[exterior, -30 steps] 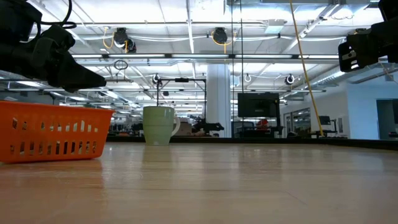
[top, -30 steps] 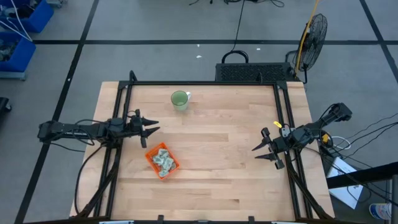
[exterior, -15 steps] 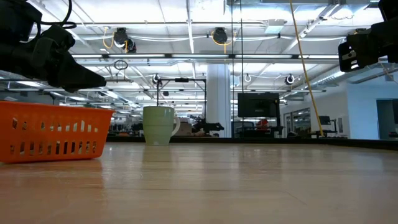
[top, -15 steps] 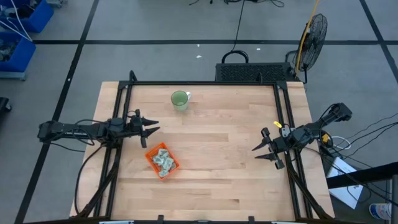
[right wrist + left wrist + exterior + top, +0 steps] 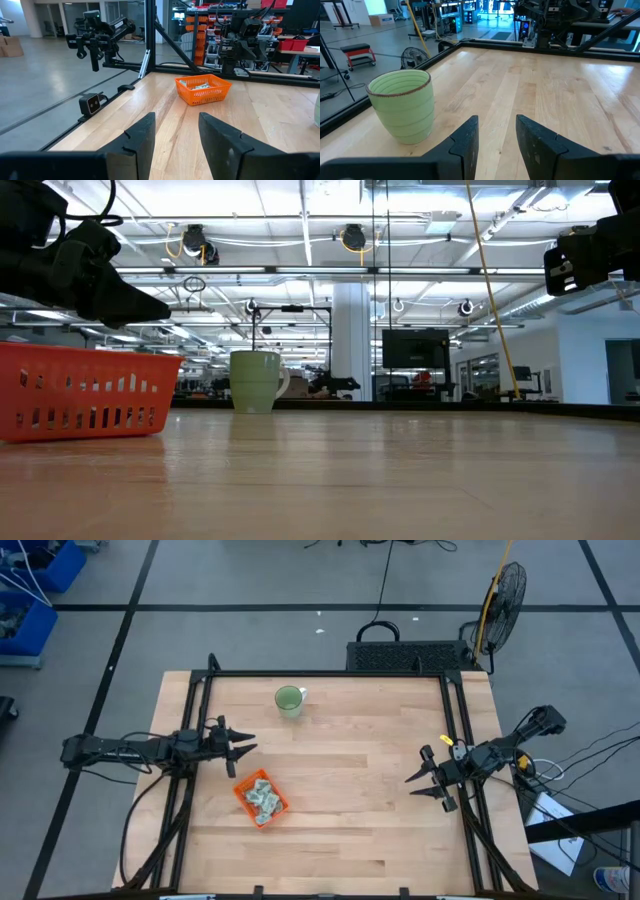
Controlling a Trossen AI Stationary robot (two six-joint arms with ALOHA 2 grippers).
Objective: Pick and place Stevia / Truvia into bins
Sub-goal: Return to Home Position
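Observation:
The orange tray (image 5: 260, 798) stands on the table at the left of its middle, holding several pale green and white sachets (image 5: 264, 800). It also shows in the low view (image 5: 85, 390) and the right wrist view (image 5: 203, 88). My left gripper (image 5: 240, 749) hovers open and empty just beyond the tray's far left side. My right gripper (image 5: 416, 786) hovers open and empty near the table's right edge. Both show open in their wrist views, the left (image 5: 496, 135) and the right (image 5: 176, 131).
A round light-green cup (image 5: 289, 700) stands on the table near its far edge, also in the left wrist view (image 5: 402, 105). Black frame rails (image 5: 190, 720) run along the table's left, right and far sides. Bare wood (image 5: 350, 780) lies between the two grippers.

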